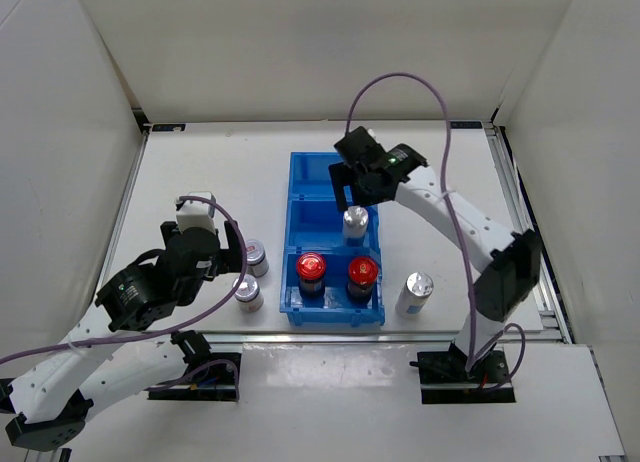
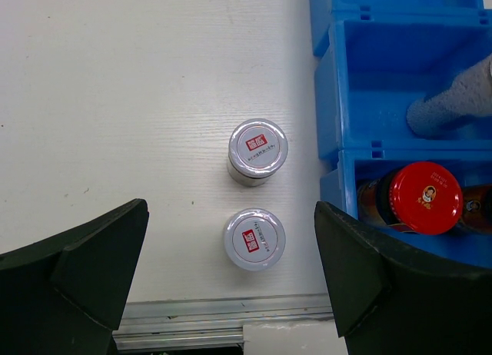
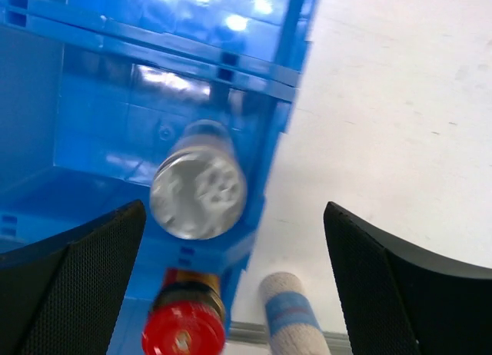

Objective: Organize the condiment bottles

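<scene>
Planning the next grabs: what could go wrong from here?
The two short silver-lidded jars stand close together under the open left gripper; closing on one could knock the other. The tall silver-capped pale bottle in the blue plastic bin stands below the open right gripper; a finger could tip it.

OVERHEAD AND WRIST VIEWS: From above and behind the arm bases (image 1: 205, 374), we look down on the whole white table (image 1: 200, 172), with the blue bin (image 1: 315, 177) near centre. Our left wrist camera hangs close over the table's near left part, facing straight down on a short silver-lidded bottle (image 2: 257, 147) and its twin (image 2: 254, 240), the bin's left side filling the right of the picture. Our right wrist camera sits closer still (its picture is slightly blurred), looking down into the bin's middle compartment at a tall silver-capped bottle (image 3: 197, 190). Both wrist views share that bottle and compartment; the overhead view takes in everything they show.
</scene>
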Motion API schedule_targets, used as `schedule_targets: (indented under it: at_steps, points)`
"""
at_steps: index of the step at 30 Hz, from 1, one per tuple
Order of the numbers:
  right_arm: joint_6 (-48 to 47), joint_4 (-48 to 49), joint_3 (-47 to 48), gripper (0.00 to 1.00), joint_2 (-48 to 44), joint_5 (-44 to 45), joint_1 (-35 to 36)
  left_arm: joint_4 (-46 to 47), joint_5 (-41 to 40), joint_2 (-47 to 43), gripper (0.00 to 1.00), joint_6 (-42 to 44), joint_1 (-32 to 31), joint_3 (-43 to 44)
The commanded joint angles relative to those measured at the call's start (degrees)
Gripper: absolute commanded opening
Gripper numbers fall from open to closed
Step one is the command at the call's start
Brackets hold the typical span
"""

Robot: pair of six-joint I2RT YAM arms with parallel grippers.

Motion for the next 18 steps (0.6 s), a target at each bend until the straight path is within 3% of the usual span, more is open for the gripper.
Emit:
schedule_targets:
  at_steps: [1,5,11,14,18]
  points:
    - [-0.4,-5.8,1.5,1.0,-9.2,6.7,-0.3,0.3,-1.0,-0.1,1.0,-0.8,0.2,-0.3]
    - [0.9,-6.4,-8.4,1.0,-17.5,5.4,-0.3,0.3,-1.0,-0.6,1.0,-0.8,0.2,-0.3]
    - [14.2,-11.7,-25.8,1.0,-28.3,4.2,-0.8,0.3,-1.0,-0.6,1.0,-0.8,0.2,-0.3]
    - [19.2,-13.2,-31.1,1.0,-33.1,5.3,-0.8,0.3,-1.0,-0.6,1.0,-0.8,0.2,-0.3]
    - [20.4,-10.2,-36.6,1.0,-35.1,-0.8,-2.0,0.3,-1.0,-0.6,1.0,-0.8,0.2,-0.3]
